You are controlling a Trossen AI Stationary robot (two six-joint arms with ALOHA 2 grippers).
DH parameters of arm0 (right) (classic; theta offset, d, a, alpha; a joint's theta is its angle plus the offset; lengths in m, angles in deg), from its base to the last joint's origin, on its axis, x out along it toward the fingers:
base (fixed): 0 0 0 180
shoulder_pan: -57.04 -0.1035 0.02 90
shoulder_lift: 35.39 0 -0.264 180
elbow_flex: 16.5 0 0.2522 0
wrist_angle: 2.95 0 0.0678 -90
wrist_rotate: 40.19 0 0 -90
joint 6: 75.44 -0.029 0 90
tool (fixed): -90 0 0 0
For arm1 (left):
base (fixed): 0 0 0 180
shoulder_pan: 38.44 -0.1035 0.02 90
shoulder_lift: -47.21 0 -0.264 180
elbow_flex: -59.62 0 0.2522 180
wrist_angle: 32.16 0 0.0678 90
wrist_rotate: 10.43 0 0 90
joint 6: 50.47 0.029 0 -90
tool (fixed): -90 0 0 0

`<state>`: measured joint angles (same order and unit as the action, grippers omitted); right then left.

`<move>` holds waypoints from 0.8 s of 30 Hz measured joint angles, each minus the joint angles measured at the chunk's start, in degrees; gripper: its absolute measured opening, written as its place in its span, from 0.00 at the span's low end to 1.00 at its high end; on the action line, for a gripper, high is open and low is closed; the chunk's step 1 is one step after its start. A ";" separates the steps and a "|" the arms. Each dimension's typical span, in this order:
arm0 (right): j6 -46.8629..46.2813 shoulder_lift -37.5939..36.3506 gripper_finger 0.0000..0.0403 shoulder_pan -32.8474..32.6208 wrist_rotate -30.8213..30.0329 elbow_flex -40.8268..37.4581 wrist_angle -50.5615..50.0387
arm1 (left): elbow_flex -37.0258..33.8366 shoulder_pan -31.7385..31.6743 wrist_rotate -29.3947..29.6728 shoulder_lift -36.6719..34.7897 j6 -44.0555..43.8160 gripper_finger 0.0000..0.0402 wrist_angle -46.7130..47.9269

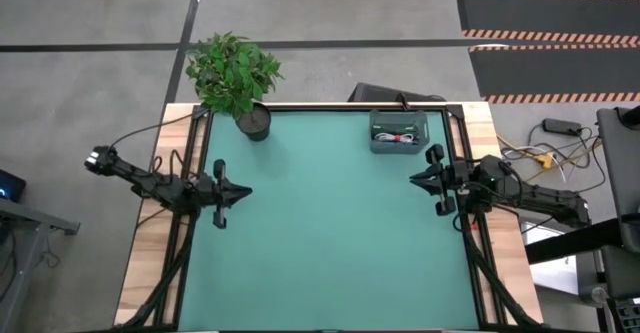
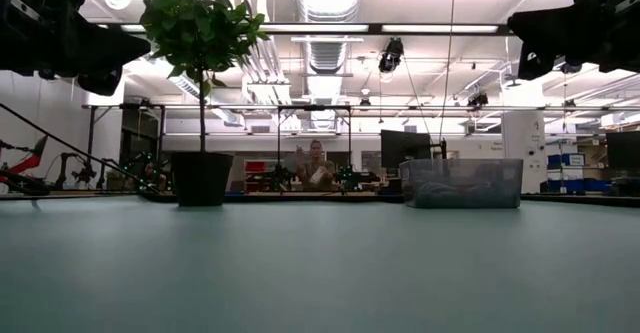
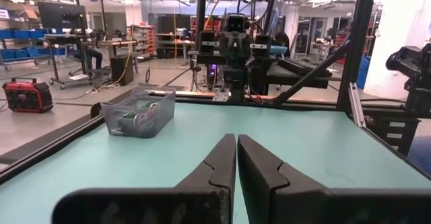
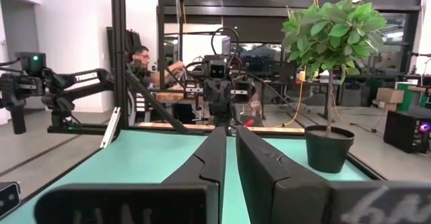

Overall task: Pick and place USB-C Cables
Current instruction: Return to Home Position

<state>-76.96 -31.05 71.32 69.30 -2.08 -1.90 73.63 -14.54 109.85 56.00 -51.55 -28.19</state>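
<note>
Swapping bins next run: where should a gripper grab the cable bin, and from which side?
Probably pinch one thin long wall at its rim, coming straight down from above: the bin stands upright, open-topped, cables lying low inside. Right gripper sits nearest.

I work in a robotics lab: ducts [image 2: 322,41] overhead, a monitor [image 2: 405,148] behind my table [image 1: 340,233], blue bins [image 3: 19,51] on shelves, hazard-striped mats [image 1: 545,13] on concrete.

Left gripper [image 1: 244,192], right gripper [image 1: 413,178] closed (tips pointing inward), hovering level, well apart.
</note>
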 joint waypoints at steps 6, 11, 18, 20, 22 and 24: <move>0.02 0.00 0.07 0.00 -0.01 -0.02 0.02 | 0.00 0.00 -0.02 1.02 0.00 0.00 0.00; 0.04 0.00 0.07 0.00 0.00 -0.04 0.02 | 0.00 0.00 -0.02 1.82 0.00 0.00 -0.02; 0.13 0.00 0.07 0.00 -0.02 -0.04 0.02 | 0.00 0.00 -0.04 3.00 0.00 0.00 -0.02; 0.16 0.00 0.07 0.00 -0.02 -0.04 0.02 | 0.00 0.00 -0.02 3.32 0.01 0.00 0.00; 0.17 0.00 0.07 0.00 -0.02 -0.04 0.02 | 0.00 0.00 -0.04 3.69 0.02 0.00 -0.04; 0.17 0.00 0.07 0.00 -0.02 -0.04 0.02 | 0.00 0.00 -0.03 3.98 0.02 0.00 0.00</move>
<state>-76.78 -31.05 71.32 69.27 -2.12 -1.88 73.63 -14.54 109.81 59.98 -51.53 -28.18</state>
